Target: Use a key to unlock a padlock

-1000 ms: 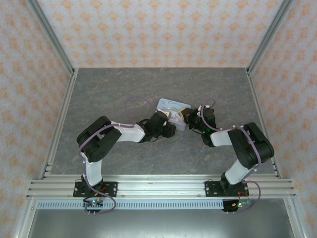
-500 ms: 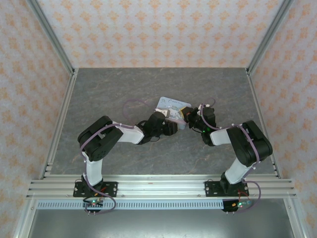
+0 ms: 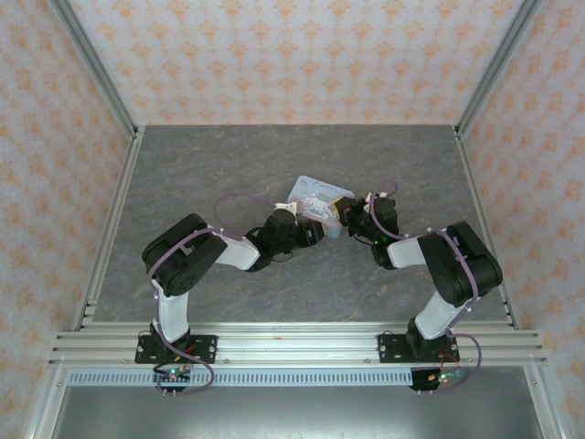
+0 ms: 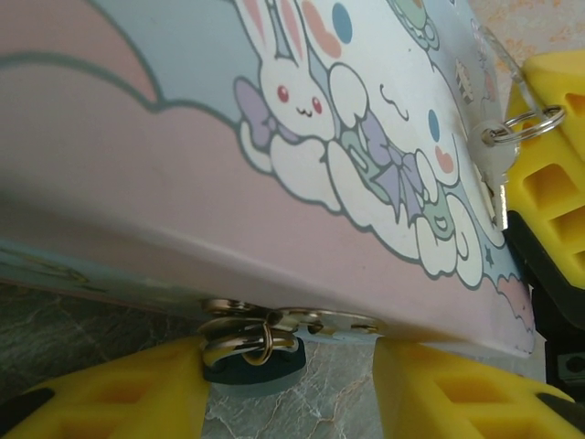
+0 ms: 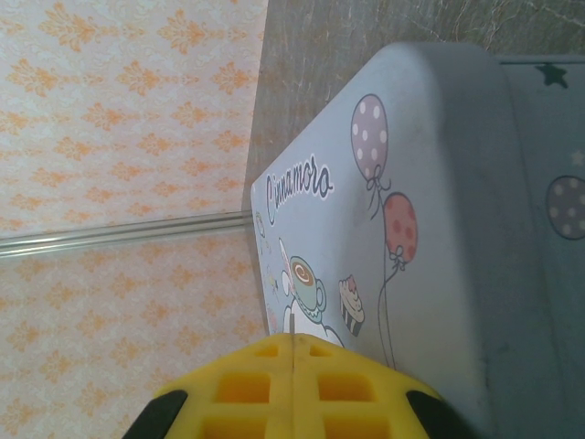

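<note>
In the top view, the cartoon-printed tin [image 3: 318, 192] lies on the grey bench [image 3: 228, 165] a little behind the middle, and both arms reach in to it. The left end effector [image 3: 315, 227] is at the near side of the tin, and the right end effector [image 3: 345, 215] is at its right end. The padlock and the key are too small to make out there. In the left wrist view, the left end effector [image 4: 291, 384] is released: its two yellow fingers [image 4: 119, 393] stand apart under the edge of the tin [image 4: 137, 165]. The teal padlock [image 4: 254, 364] hangs by its shackle from the metal hasp [image 4: 320, 322] of the tin, between these fingers and just beside the left one. At the right edge, the key [image 4: 498, 157] sits on a wire ring [image 4: 530, 122] against a yellow finger [image 4: 548, 183] of the other arm. Whether that finger pinches the key cannot be told. In the right wrist view, the right end effector [image 5: 292, 366] is clenched, with its yellow fingers pressed together, close over the end of the tin [image 5: 411, 229].
</note>
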Available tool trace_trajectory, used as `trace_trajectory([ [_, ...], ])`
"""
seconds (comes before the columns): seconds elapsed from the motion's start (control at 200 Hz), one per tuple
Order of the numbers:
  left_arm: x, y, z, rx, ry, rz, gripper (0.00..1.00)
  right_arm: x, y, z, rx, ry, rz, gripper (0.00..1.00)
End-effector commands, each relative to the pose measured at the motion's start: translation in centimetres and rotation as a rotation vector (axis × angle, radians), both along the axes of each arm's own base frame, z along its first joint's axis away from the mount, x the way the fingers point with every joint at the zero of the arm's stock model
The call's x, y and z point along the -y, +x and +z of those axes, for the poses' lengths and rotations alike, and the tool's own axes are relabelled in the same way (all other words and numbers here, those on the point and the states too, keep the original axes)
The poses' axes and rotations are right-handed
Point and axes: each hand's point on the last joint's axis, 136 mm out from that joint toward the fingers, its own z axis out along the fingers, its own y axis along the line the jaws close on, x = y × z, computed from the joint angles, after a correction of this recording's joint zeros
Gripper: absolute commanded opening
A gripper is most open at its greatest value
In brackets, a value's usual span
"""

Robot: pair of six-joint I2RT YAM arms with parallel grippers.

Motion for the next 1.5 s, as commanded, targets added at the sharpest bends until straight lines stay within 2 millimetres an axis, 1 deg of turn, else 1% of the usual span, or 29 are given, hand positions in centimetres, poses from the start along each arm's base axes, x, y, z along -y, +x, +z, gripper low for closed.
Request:
trace_trajectory([
  [0.0, 1.6, 0.6, 1.0, 0.04, -0.011, -0.02, 0.5, -0.1, -0.6, -2.1, -0.073, -0.012, 0.015, 0.0],
  [0.13, 1.9, 0.6, -0.2, 0.027, 0.006, -0.019, 0.5, 0.0, -0.7, -2.1, -0.071, -0.008, 0.015, 0.0],
  [0.205, 2.0, 0.7, -0.2, 0.026, -0.003, -0.014, 0.5, 0.0, -0.8, -2.2, -0.074, -0.008, 0.013, 0.0],
  [0.325, 2.0, 0.7, 1.1, 0.052, -0.025, -0.01, 0.5, 0.1, -0.9, -2.2, -0.075, -0.01, 0.012, 0.0],
  [0.41, 1.8, 0.7, 2.6, 0.077, -0.061, 0.01, 0.5, 0.0, -0.9, -2.2, -0.073, -0.009, 0.014, 0.0],
  [0.46, 1.6, 0.5, 2.6, 0.074, -0.081, 0.02, 0.5, 0.0, -0.9, -2.3, -0.076, -0.008, 0.013, 0.0],
  [0.465, 1.6, 0.6, 3.3, 0.084, -0.092, 0.022, 0.5, 0.0, -0.9, -2.3, -0.076, -0.008, 0.013, 0.0],
  [0.475, 1.6, 0.6, 3.9, 0.094, -0.106, 0.025, 0.5, 0.0, -0.9, -2.3, -0.076, -0.008, 0.013, 0.0],
  [0.51, 1.6, 0.5, 4.7, 0.1, -0.137, 0.031, 0.5, 0.0, -0.8, -2.2, -0.074, -0.007, 0.015, 0.0],
  [0.575, 1.4, 0.4, 5.3, 0.105, -0.18, 0.046, 0.5, 0.0, -0.8, -2.3, -0.076, -0.008, 0.014, 0.0],
  [0.696, 1.3, 0.1, 5.8, 0.106, -0.22, 0.054, 0.5, 0.0, -0.8, -2.4, -0.078, -0.009, 0.017, 0.0],
  [0.946, 2.1, 0.0, 5.2, 0.086, -0.253, 0.044, 0.5, -0.1, -0.8, -2.7, -0.086, -0.011, 0.019, 0.0],
  [0.976, 2.2, 0.0, 5.3, 0.081, -0.259, 0.044, 0.5, 0.0, -0.9, -2.8, -0.089, -0.012, 0.019, 0.0],
  [0.986, 2.3, 0.1, 5.8, 0.095, -0.277, 0.043, 0.5, -0.1, -0.9, -2.7, -0.088, -0.012, 0.02, 0.0],
  [1.001, 2.4, 0.1, 6.0, 0.1, -0.286, 0.045, 0.5, -0.1, -0.9, -2.8, -0.09, -0.013, 0.02, 0.0],
  [1.011, 2.4, 0.1, 5.1, 0.086, -0.276, 0.048, 0.5, 0.0, -0.9, -2.8, -0.09, -0.013, 0.018, 0.0],
  [1.026, 2.4, 0.1, 4.8, 0.081, -0.277, 0.049, 0.5, -0.1, -0.9, -2.9, -0.09, -0.013, 0.019, 0.0],
  [1.131, 2.8, 0.1, 5.1, 0.073, -0.329, 0.063, 0.5, 0.0, -1.0, -3.0, -0.094, -0.015, 0.018, 0.0],
  [1.226, 3.0, 0.0, 4.8, 0.059, -0.356, 0.078, 0.49, 0.0, -1.0, -3.0, -0.093, -0.016, 0.017, 0.0],
  [1.496, 2.4, 0.2, 2.7, 0.01, -0.38, 0.14, 0.47, 0.1, -1.1, -3.0, -0.095, -0.017, 0.017, 0.0],
])
